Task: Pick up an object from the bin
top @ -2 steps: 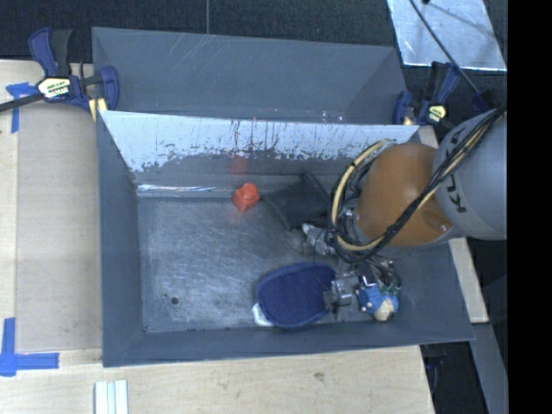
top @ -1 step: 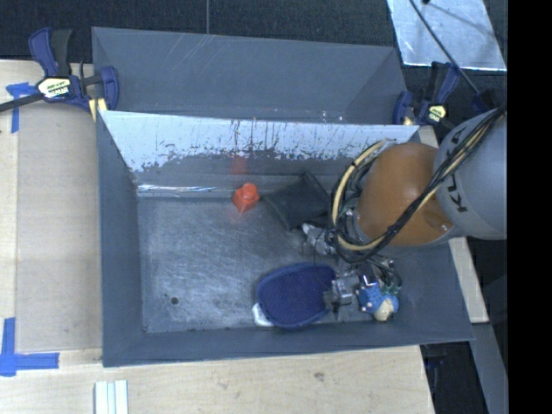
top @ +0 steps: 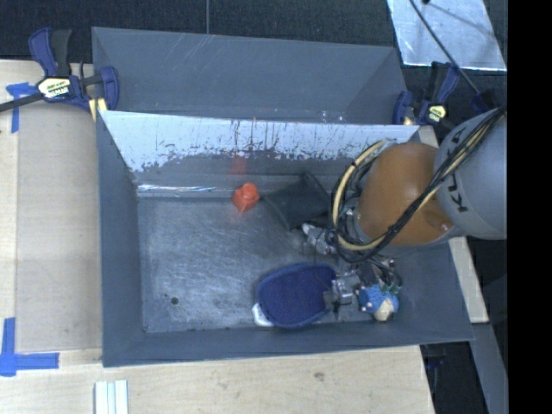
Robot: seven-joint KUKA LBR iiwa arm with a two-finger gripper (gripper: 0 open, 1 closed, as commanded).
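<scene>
A dark blue oval thing [top: 293, 294] with a white edge at its lower left lies near the front wall of the bin, right of the middle. My gripper [top: 343, 290] is low in the bin at that oval thing's right end, touching or almost touching it. Just right of the gripper lies a small blue and yellow thing [top: 378, 304], close to the front right corner.
A small orange block [top: 246, 197] sits near the back wall, left of the middle. A flat black thing [top: 297, 202] lies at the back right, beside the arm's orange cover and cables. Bare floor spreads over the bin's left half.
</scene>
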